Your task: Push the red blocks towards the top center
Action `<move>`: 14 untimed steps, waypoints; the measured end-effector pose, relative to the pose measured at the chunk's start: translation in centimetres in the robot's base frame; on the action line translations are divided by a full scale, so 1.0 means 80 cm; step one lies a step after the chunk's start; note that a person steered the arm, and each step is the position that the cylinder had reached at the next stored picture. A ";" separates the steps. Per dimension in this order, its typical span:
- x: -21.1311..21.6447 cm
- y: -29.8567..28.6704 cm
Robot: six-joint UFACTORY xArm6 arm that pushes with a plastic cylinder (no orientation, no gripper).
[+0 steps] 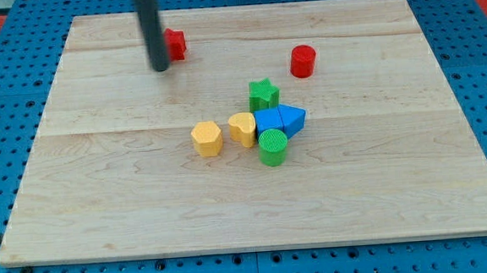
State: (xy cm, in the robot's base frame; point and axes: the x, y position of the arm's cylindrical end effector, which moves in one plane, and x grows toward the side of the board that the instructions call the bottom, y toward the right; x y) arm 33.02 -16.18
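A red block (175, 44), its shape partly hidden by the rod, lies near the view's top left. My tip (161, 69) stands just to its lower left, touching or nearly touching it. A red cylinder (303, 61) stands to the right of centre in the upper part of the wooden board (104, 204).
A cluster sits at the board's middle: a green star (263, 93), a blue cube (270, 120), a blue triangular block (293, 117), a green cylinder (273, 146), a yellow heart-like block (243, 128) and a yellow hexagonal block (206, 139).
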 end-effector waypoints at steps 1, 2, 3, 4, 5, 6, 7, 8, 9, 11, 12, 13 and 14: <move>-0.034 -0.027; -0.051 0.068; -0.034 0.076; -0.067 0.112; -0.085 0.174; -0.089 0.191; -0.052 0.290; -0.038 0.417; 0.032 0.357; -0.028 0.236; -0.029 0.192; -0.068 0.201; -0.003 0.240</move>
